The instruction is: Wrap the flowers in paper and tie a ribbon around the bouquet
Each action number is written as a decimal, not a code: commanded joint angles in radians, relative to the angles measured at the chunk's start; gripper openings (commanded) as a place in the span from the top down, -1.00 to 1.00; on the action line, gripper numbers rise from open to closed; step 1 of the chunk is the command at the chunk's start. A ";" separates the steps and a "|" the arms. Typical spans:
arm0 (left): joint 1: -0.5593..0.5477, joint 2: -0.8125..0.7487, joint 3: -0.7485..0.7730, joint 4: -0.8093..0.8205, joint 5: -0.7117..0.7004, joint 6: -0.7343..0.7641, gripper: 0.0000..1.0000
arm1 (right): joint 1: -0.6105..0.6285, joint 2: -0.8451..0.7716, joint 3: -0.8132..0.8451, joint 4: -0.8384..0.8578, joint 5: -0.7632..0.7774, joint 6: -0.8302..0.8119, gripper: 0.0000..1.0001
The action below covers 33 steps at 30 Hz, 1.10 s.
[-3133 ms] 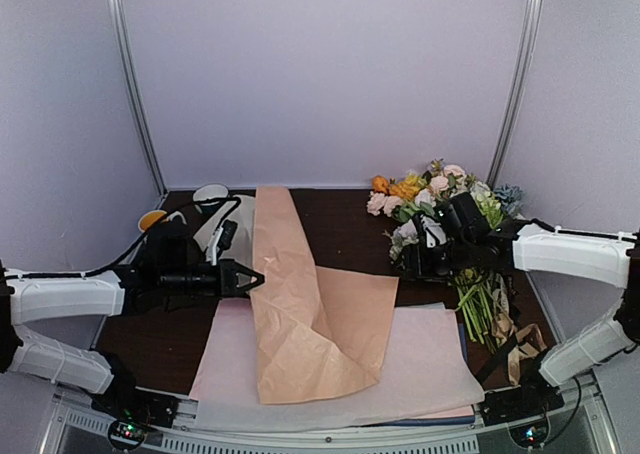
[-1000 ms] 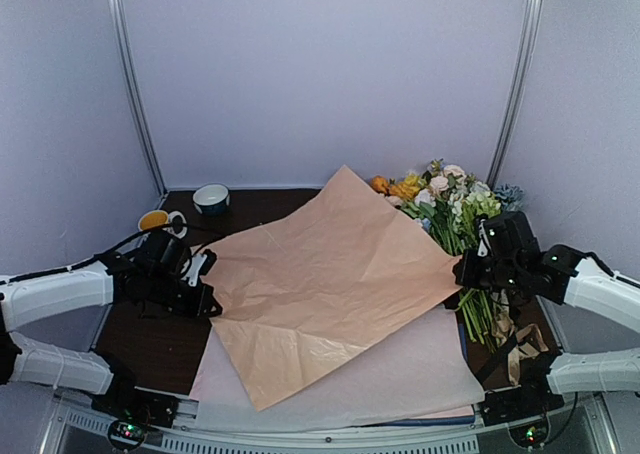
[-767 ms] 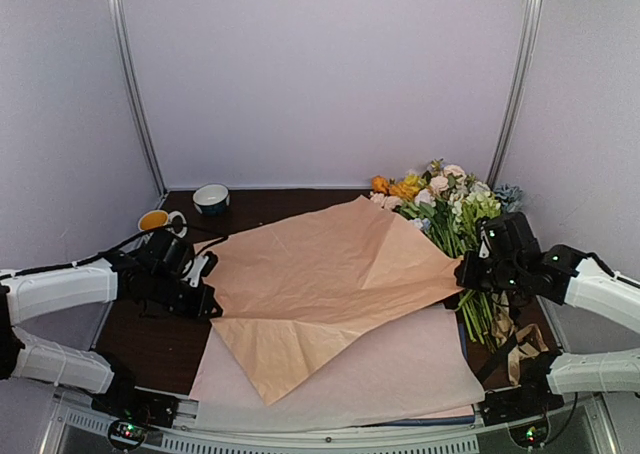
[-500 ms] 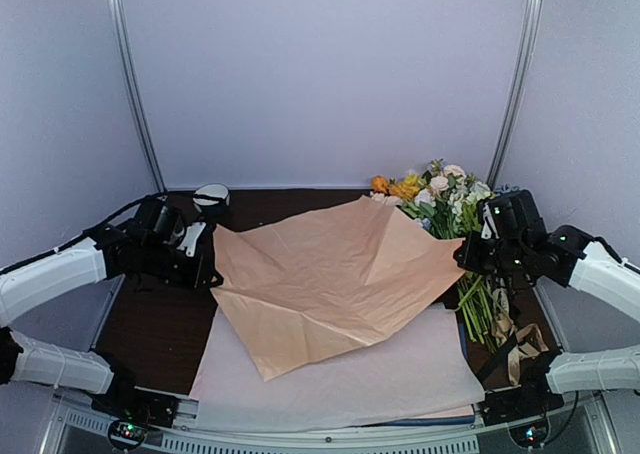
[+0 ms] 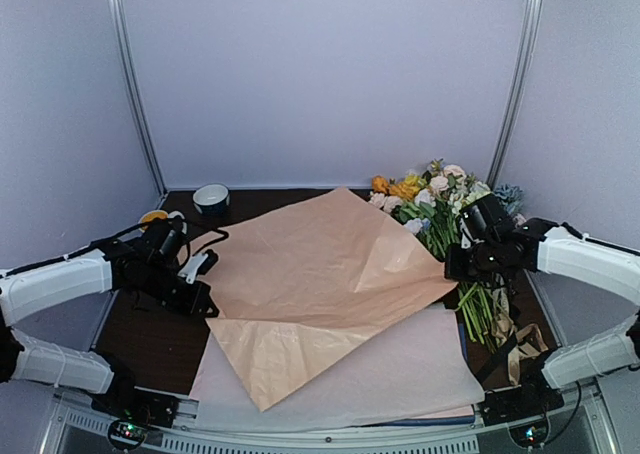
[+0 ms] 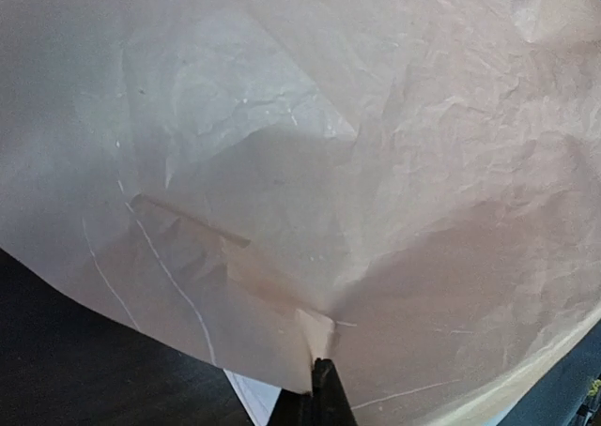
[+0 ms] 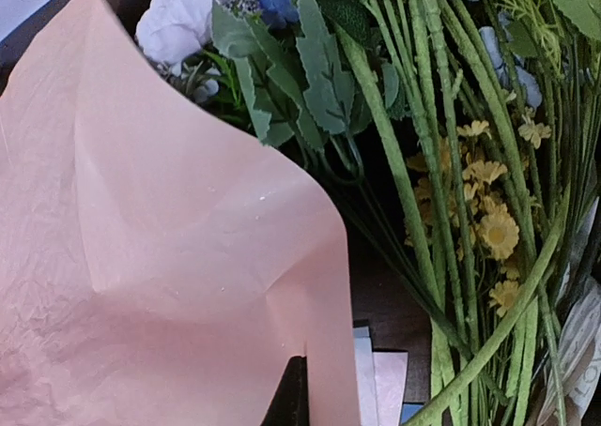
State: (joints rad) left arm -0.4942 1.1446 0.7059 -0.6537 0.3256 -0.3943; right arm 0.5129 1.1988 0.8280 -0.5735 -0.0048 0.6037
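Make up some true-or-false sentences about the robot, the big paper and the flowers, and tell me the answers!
1. The left fingers and right fingers each pinch an edge of the peach paper. True.
2. The paper is wrapped around the flowers. False: it is spread open, and the flowers lie beside it on the robot's right.
3. A pale pink sheet lies under the paper. True.
4. The little bowl sits on the paper. False: it stands on the dark table at the far left corner, apart from the paper.
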 commanded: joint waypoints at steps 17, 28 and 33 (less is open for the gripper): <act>-0.079 -0.107 -0.112 0.104 0.051 -0.148 0.10 | -0.114 0.099 0.221 -0.056 0.144 -0.161 0.12; -0.140 -0.117 0.177 -0.096 0.014 -0.028 -0.18 | -0.247 0.116 0.307 -0.175 0.065 -0.270 0.17; -0.087 0.080 0.248 -0.014 0.001 0.014 -0.06 | -0.078 0.217 0.384 -0.199 0.043 -0.331 0.10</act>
State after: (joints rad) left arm -0.6201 1.0866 0.9024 -0.7147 0.3309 -0.4351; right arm 0.3252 1.3289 1.1149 -0.7063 0.0517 0.3347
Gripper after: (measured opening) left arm 0.561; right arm 0.442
